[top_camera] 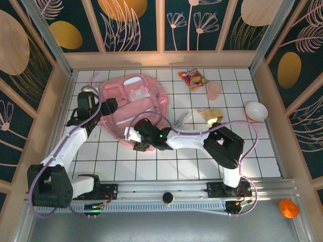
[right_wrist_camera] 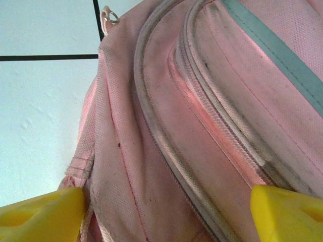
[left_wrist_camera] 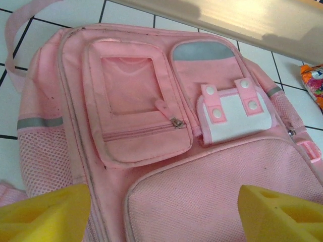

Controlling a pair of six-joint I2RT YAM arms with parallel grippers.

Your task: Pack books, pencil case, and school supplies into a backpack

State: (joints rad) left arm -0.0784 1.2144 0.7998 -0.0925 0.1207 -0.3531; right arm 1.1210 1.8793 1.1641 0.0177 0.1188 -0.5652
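Hovering at the 6 o'clock edge of the backpack (top_camera: 136, 98), the right gripper (top_camera: 135, 137) has its jaws spread wide and pinches nothing. In the right wrist view its yellow fingertips (right_wrist_camera: 45, 212) straddle the bag's side, with the zipper seam (right_wrist_camera: 217, 126) running diagonally between them. The left gripper (top_camera: 111, 107) sits at the bag's 9 o'clock edge, also spread and empty, looking across the front pockets. The backpack lies flat with its long axis roughly from 12 to 6 o'clock. The small pale yellow block (top_camera: 212, 116) rests well apart at the bag's 3 o'clock, on the right arm's side. Opening the bag probably falls to the right gripper, since it is the one nearest the zipper.
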